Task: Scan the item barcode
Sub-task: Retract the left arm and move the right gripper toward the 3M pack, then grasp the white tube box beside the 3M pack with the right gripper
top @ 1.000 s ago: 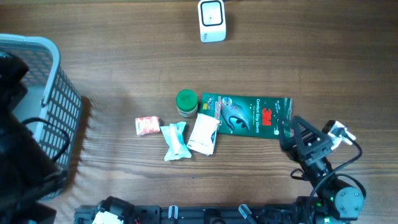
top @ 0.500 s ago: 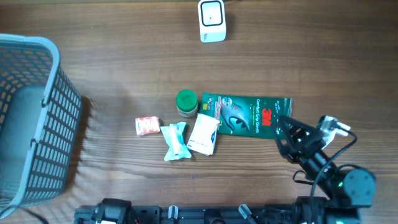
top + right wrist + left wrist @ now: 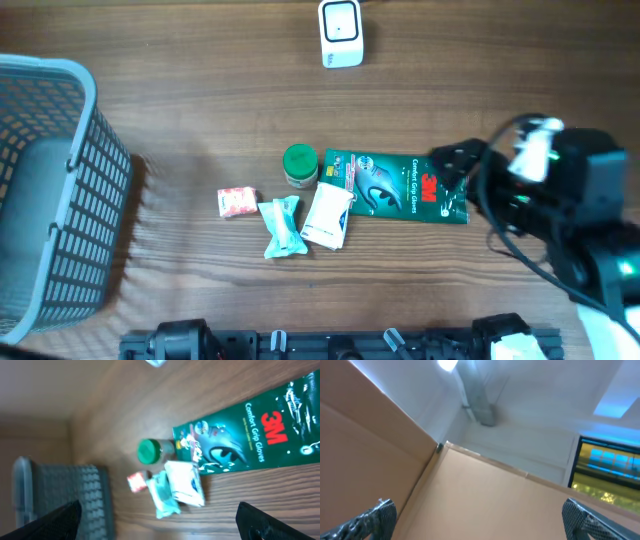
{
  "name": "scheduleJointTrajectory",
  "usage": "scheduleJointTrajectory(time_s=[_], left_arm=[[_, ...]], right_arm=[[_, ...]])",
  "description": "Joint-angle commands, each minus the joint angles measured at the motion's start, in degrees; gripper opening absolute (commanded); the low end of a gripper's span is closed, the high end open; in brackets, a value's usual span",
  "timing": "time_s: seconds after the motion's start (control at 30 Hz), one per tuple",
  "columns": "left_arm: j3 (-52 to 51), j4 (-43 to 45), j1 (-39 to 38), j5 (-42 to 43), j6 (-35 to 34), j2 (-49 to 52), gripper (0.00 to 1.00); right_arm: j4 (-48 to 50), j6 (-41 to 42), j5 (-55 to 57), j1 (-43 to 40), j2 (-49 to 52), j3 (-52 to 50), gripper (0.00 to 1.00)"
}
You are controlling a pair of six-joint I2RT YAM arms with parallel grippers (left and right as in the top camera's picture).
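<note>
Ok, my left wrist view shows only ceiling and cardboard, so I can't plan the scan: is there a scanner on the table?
Observer: Yes, a white scanner stands at the far edge of the table, apart from the items.
Operator: Which item is nearest the right hand?
Observer: The green glove packet; the right hand is open above its right end, holding nothing.
Operator: What else lies there?
Observer: A green-lidded jar, a white sachet, a pale green sachet and a red packet sit bunched left of the glove packet.
</note>
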Motion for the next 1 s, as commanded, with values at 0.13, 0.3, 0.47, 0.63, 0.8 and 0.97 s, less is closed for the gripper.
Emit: scheduleJointTrajectory(time_s=[0.13, 0.3, 0.47, 0.63, 0.8, 0.97], left_arm=[[-2.8, 1.8, 0.7, 1.7, -0.3, -0.7, 1.00], [-2.8, -14.1, 0.5, 4.5, -20.5, -0.7, 1.00], [-6.7, -26.4, 0.5, 23.5, -17.7, -0.7, 1.00], [-16.4, -22.8, 0.5, 30.4, -13.0, -0.7, 1.00], [-30.9, -15.1, 0.5, 35.3, -15.5, -0.7, 1.00], [-31.1, -18.9, 0.5, 35.3, -15.4, -0.7, 1.00]], right_arm=[[-6.6, 18.1, 19.6, 20.2, 19.6, 5.5, 1.00], [-9.7, 18.7, 14.3, 20.6, 36.7, 5.4, 1.00], [-2.8, 5.2, 12.3, 21.4, 47.1, 5.3, 1.00], [5.7, -1.0, 9.5, 21.6, 47.8, 5.3, 1.00], [15.6, -5.0, 1.1, 21.7, 47.8, -2.2, 1.00], [27.5, -3.5, -3.1, 21.7, 47.8, -12.6, 1.00]])
